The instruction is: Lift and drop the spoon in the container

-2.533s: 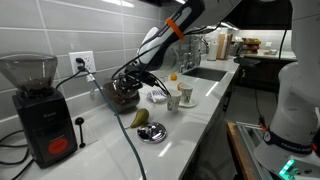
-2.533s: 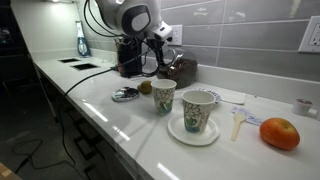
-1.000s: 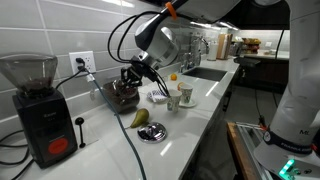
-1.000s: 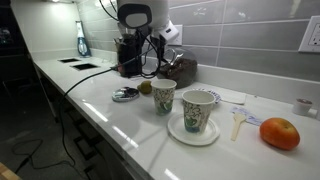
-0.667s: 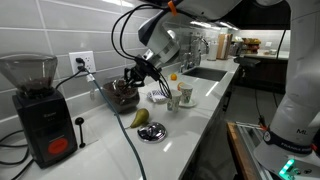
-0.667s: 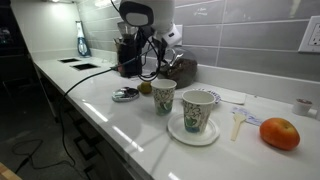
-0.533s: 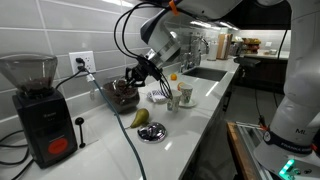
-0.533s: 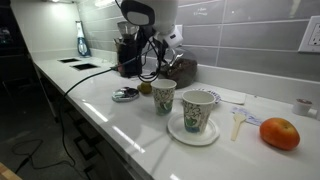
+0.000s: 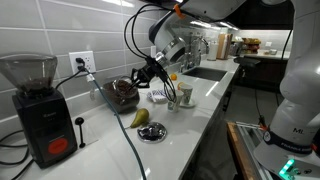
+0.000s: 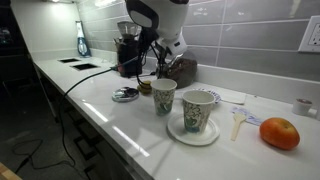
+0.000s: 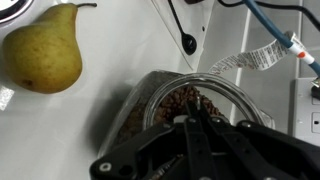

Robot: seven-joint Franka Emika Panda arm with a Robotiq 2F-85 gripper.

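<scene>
End effector: our end effector (image 11: 195,128) hangs right over the container (image 11: 132,112). The fingers look drawn together in the wrist view. A thin handle seems to be pinched between them.
Container: a glass jar of dark beans with an open top, and the pear (image 11: 42,52) near it.
Spoon: one spoon (image 10: 237,122) we spot is light tan. It lies flat on the table (image 10: 120,125) between the saucer (image 10: 180,134) and the orange (image 10: 280,133), well apart from the end effector.
Step in hand: we judge the pick is already made, so the drop into the jar comes next.
Do it well: we'd keep the fingers closed on the narrow handle until the drop. Release low and centred over the jar mouth.
Risk: the cup (image 10: 198,108) stands close, and the flat handle may slip.
</scene>
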